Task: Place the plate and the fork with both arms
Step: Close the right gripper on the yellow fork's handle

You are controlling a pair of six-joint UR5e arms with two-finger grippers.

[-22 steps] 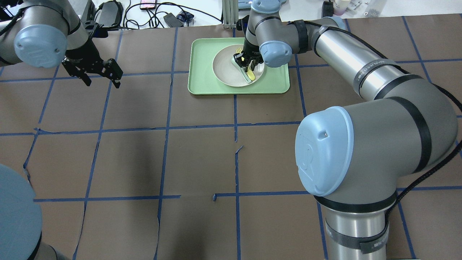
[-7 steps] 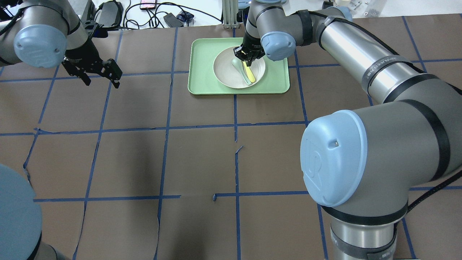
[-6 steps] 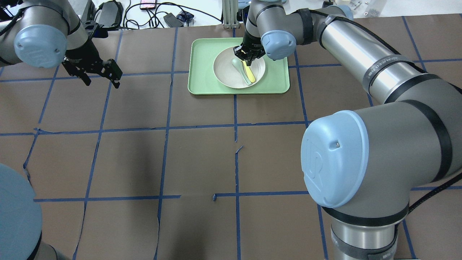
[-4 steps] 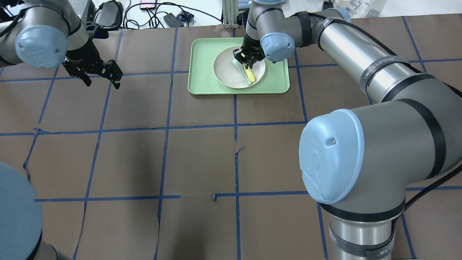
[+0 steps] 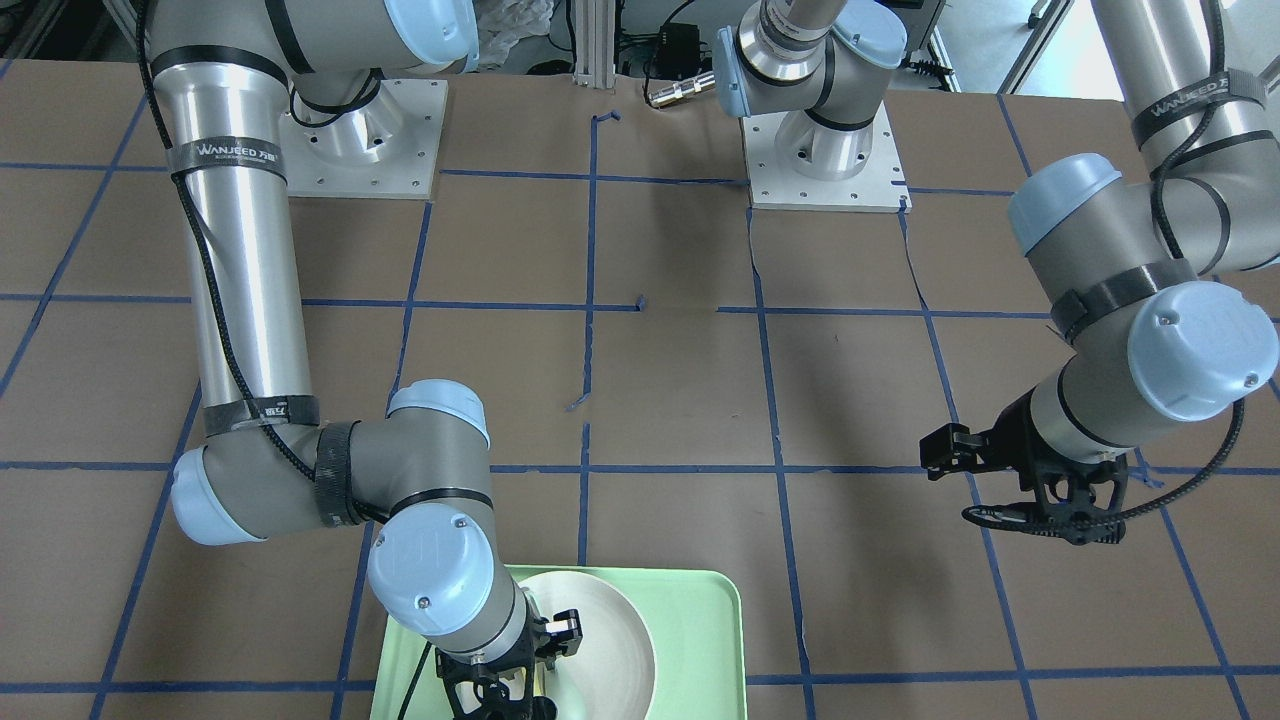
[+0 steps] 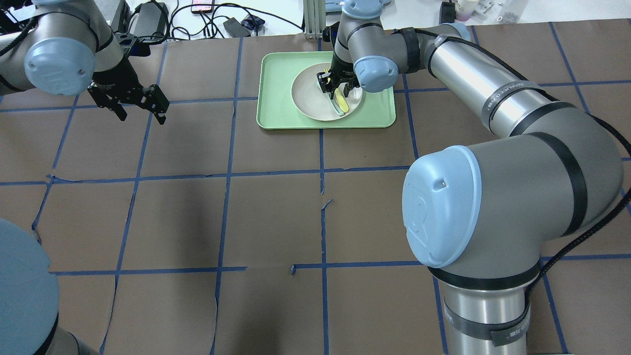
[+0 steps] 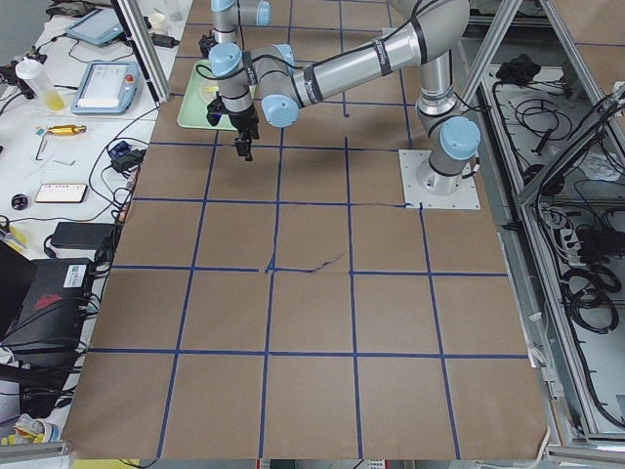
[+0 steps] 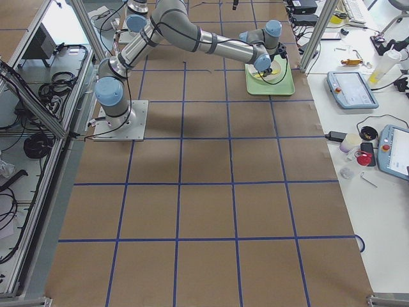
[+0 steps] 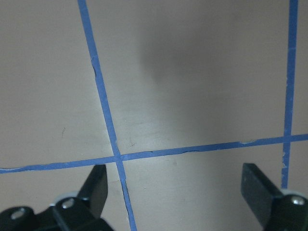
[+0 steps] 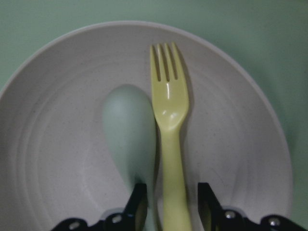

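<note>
On tray (image 6: 276, 106), far side of worktop (image 6: 197, 148): plate (image 6: 308, 98), round, off-white, sitting flat. Within plate: fork (image 10: 169, 139), yellow, lying flat, tines pointing away from right wrist camera; spoon (image 10: 129, 130), pale grey-green, touching fork along one side.

Right tool (image 10: 171, 199): low over fork handle, one finger either side, gap visible, not yet clamped. Spoon handle close under one finger; cannot tell whether inside the gap.

Left tool (image 9: 175, 187): spread wide, holding nothing, above bare worktop, well apart from tray.

Hazards, as judged:
- Pinching of spoon together with fork on closing.
- Sideways nudge of fork by an uneven close.
- Twist or slip of slim, smooth handle on lifting.
- Possible skid of plate within tray under off-centre pressure.
</note>
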